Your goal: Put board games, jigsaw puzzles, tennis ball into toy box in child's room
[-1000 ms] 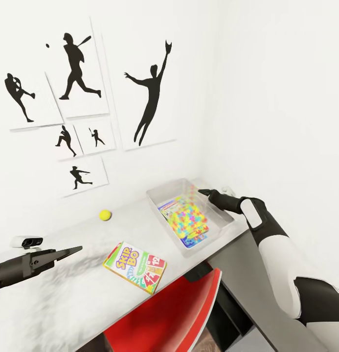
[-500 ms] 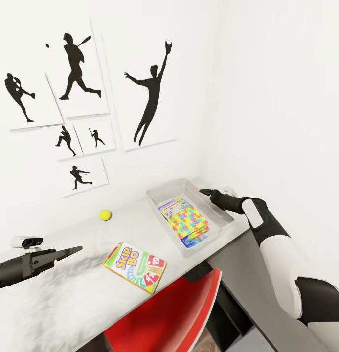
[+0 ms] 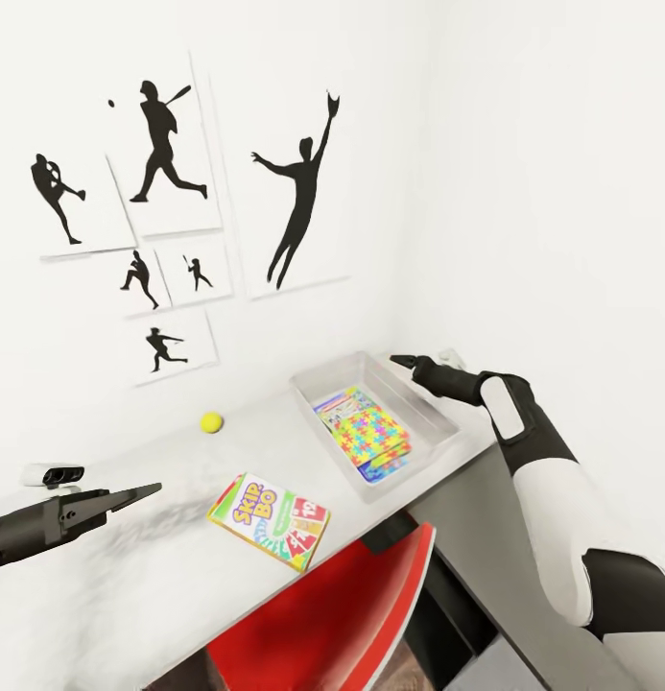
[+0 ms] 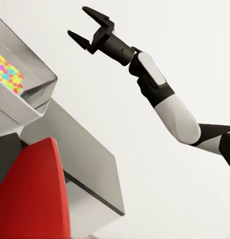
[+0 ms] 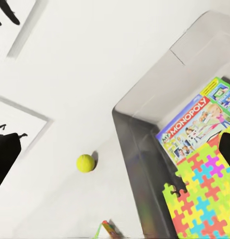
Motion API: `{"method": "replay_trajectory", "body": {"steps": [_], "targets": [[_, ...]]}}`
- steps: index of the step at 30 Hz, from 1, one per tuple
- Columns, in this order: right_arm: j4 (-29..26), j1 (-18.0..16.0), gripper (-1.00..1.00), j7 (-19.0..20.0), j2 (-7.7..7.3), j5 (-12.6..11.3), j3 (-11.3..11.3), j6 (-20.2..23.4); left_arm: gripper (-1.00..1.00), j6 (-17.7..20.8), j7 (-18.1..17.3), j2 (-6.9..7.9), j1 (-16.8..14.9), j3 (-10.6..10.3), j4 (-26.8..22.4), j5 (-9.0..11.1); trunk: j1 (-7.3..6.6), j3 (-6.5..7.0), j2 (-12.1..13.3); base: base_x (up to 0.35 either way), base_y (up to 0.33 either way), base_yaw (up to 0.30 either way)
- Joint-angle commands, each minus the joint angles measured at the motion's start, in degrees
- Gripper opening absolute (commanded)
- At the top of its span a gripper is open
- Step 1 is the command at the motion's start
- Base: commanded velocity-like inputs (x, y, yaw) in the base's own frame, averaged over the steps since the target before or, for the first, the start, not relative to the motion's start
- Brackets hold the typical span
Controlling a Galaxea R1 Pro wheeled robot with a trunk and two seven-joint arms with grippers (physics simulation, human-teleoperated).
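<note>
The grey toy box [image 3: 308, 395] stands on the table [image 3: 130, 585] near the wall corner. Inside it a jigsaw puzzle [image 3: 370, 433] lies flat on the Monopoly board game [image 3: 334, 402], and a blue box edge [image 3: 386, 467] shows beneath. Out on the desk, the tennis ball [image 3: 211, 421] sits left of the box and the Skip-Bo board game [image 3: 271, 519] lies near the front edge. My right gripper [image 3: 401, 362] hovers open and empty just over the box's far right rim; the left wrist view shows its spread fingers [image 4: 86, 10]. My left gripper [image 3: 140, 493] hangs over the desk's left part.
A red chair [image 3: 342, 614] is tucked under the desk's front edge. A lower dark-grey counter [image 3: 486, 537] joins the desk on the right. White walls close the back and right, with black sports silhouettes [image 3: 298, 206] above the desk.
The jigsaw puzzle, blurred in mid-fall a second ago, has settled flat in the toy box. My right gripper has lifted slightly. The head view has shifted a little.
</note>
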Motion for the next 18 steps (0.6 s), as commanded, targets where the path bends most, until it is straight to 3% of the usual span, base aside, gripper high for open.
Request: {"method": "replay_trajectory", "body": {"steps": [1, 13, 18], "targets": [[-0.06, -0.08, 1.0, 0.26, 0.03, 0.14, -0.18, 0.35, 1.0, 0.61, -0.23, 0.02, -0.04, 0.0, 0.0, -0.05, 0.02, -0.03, -0.13, -0.217, 0.11, 0.0], [-0.3, -0.06, 1.0, 0.35, 0.21, 0.07, 0.02, 0.35, 1.0, 0.61, -0.23, 0.02, -0.04, 0.0, -0.01, -0.05, 0.02, 0.77, -0.13, -0.247, 0.133, 0.003], [-0.34, -0.06, 1.0, 0.2, 0.72, 0.49, 0.11, 0.21, 1.0, 0.61, -0.23, 0.02, -0.04, 0.0, 0.0, -0.05, 0.02, 0.81, -0.13, -0.083, 0.045, 0.001]]}}
